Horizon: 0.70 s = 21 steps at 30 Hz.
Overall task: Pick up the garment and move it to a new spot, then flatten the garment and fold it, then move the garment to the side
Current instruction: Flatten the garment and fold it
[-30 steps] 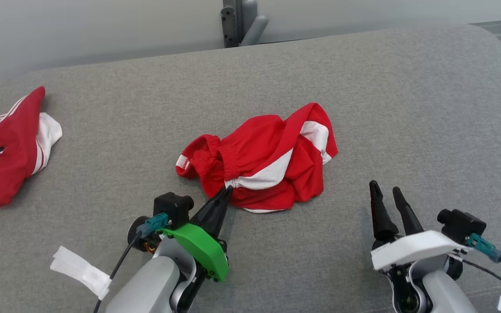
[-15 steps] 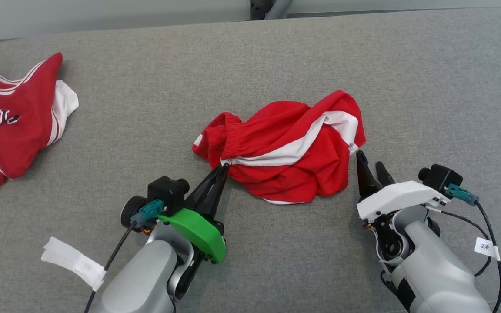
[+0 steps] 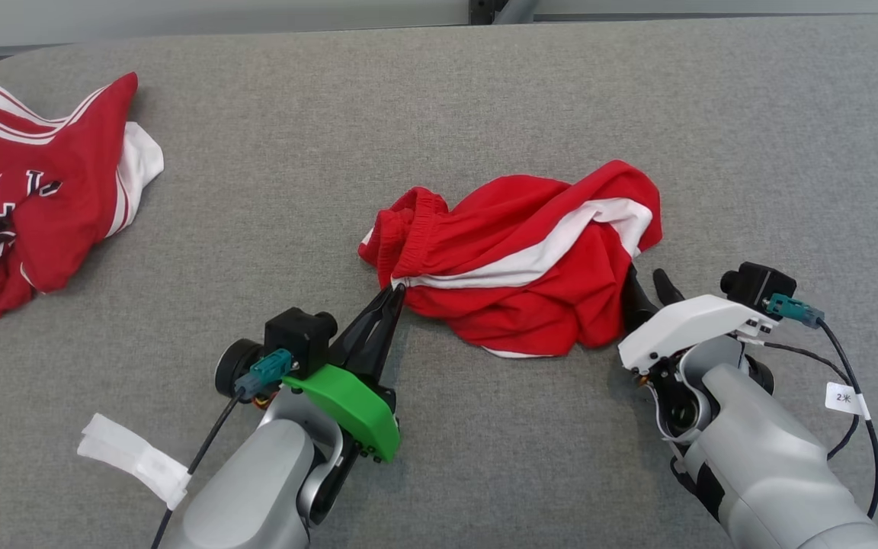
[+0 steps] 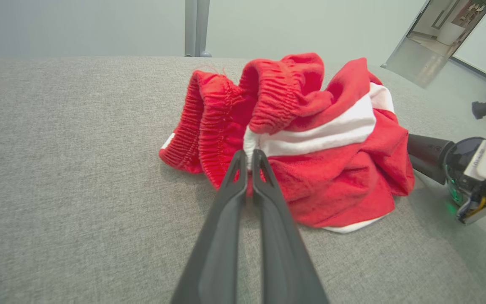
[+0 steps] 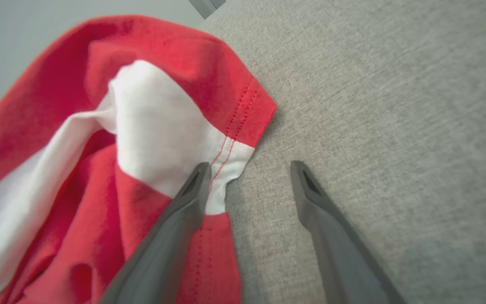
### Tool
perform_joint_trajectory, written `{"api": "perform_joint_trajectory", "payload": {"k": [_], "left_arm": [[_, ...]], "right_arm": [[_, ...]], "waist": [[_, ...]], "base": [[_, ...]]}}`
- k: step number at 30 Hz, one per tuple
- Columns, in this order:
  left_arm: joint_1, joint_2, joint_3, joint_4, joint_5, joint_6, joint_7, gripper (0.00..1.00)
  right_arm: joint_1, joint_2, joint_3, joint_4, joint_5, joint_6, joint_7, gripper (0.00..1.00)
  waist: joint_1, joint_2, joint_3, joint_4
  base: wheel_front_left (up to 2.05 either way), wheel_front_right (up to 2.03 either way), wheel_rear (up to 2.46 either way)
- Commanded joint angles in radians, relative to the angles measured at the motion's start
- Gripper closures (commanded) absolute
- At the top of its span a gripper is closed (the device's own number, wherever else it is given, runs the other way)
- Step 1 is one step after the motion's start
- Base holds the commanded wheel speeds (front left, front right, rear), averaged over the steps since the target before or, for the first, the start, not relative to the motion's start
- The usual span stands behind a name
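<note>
Garment (image 3: pixel 530 305) = red shorts w/ white stripe (image 3: pixel 546 255), lying crumpled approx mid-desk (image 3: pixel 485 91) on the grey fabric top. Elastic waistband (image 4: pixel 268 97) is bunched at the robot's-left end, hem (image 5: pixel 247 105) at the right end.

L pincer (image 3: pixel 397 288): clenched on the garment. Wrist cam shows the tips (image 4: pixel 247 154) pinched together on the fabric edge where the white stripe meets the waistband. Fingers are low and angled up-right in head view, green cover behind them.

R pincer (image 3: pixel 648 286): released, fingers spread wide, at the garment's right edge. Wrist cam (image 5: pixel 250 166): one finger overlaps the hem at the white panel, the other is over bare desk just beside the cloth. Can't tell if the first finger actually touches the fabric. Nothing gripped. From the L wrist cam one R finger (image 4: pixel 428 154) pokes in under the garment's right-side folds.

Also on desk: 2nd red item, jersey (image 3: pixel 43 206) w/ white trim + lettering, far left, well apart from the shorts. White tag (image 3: pixel 134 465) on the L arm cable, small white label (image 3: pixel 844 398) on the R arm cable.
</note>
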Motion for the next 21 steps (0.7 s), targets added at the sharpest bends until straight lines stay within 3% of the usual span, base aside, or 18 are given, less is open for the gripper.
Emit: {"api": "perform_joint_trajectory", "payload": {"k": [1,2,9,15,16,17,21], "left_arm": [[-0.016,0.001,0.001,0.003,0.004,-0.002,-0.005,1.00],[-0.015,0.000,-0.001,0.005,0.005,-0.003,-0.005,1.00],[-0.006,0.012,0.013,0.009,0.011,-0.006,-0.005,1.00],[0.018,0.017,0.048,-0.007,0.018,0.006,-0.004,1.00],[0.022,0.018,0.053,-0.009,0.020,0.006,-0.004,1.00],[0.026,0.019,0.057,-0.011,0.023,0.006,-0.004,1.00],[0.037,0.017,0.065,-0.011,0.033,0.004,-0.004,1.00]], "right_arm": [[0.024,0.029,0.012,0.028,-0.001,0.001,0.018,0.96],[0.022,0.029,0.014,0.035,-0.005,0.001,0.018,1.00],[0.020,0.027,0.034,0.046,-0.035,0.001,0.017,1.00],[0.053,0.019,-0.052,-0.016,-0.079,0.001,0.011,1.00],[0.060,0.018,-0.057,-0.020,-0.072,0.001,0.011,0.21],[0.064,0.018,-0.057,-0.023,-0.068,0.001,0.011,0.00],[0.049,0.017,-0.063,-0.025,-0.059,0.001,0.011,0.00]], "waist": [[0.0000,0.0000,0.000,0.007],[0.0000,0.0000,-0.002,0.011],[0.0000,0.0000,-0.006,0.026],[0.0000,0.0000,-0.016,0.023],[0.0000,0.0000,-0.018,0.022],[0.0000,0.0000,-0.019,0.021],[0.0000,0.0000,-0.019,0.025]], "base": [[0.00,0.00,0.00],[0.00,0.00,0.00],[0.00,0.00,0.00],[0.00,0.00,0.00],[0.00,0.00,0.00],[0.00,0.00,0.00],[0.00,0.00,0.00]]}}
